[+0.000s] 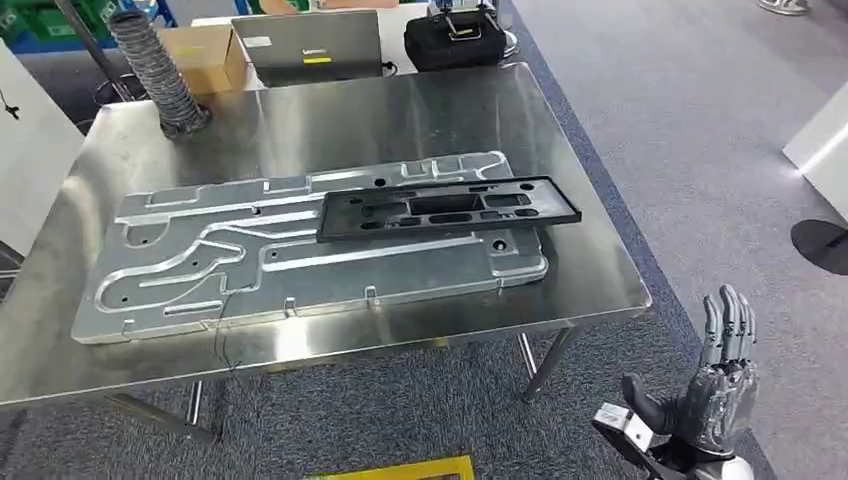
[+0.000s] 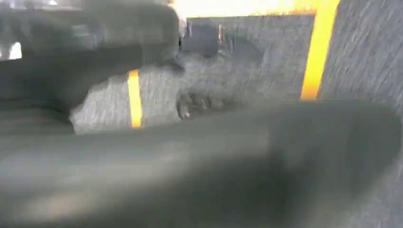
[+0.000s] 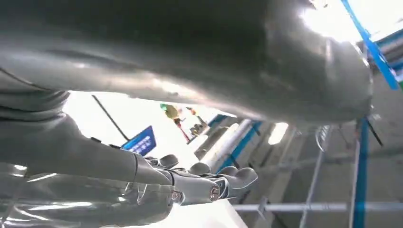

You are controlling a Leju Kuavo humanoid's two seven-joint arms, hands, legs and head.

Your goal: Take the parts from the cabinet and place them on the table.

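A long black frame part (image 1: 445, 208) lies flat on a large machined silver plate (image 1: 200, 260), toward the plate's right half. Both rest on the steel table (image 1: 400, 110). My right hand (image 1: 715, 375) hangs below and to the right of the table's near right corner, fingers stretched out and apart, holding nothing. The right wrist view shows its fingers (image 3: 204, 183) extended with nothing between them. In the left wrist view my left hand (image 2: 190, 161) is a blurred grey mass over carpet with yellow tape lines; how its fingers lie is unclear.
At the table's far edge stand a ribbed grey hose (image 1: 155, 65), a cardboard box (image 1: 205, 55), a laptop (image 1: 310, 45) and a black bag (image 1: 455, 40). A white unit (image 1: 825, 150) stands at the right over grey carpet. A yellow marking (image 1: 410, 470) lies by my feet.
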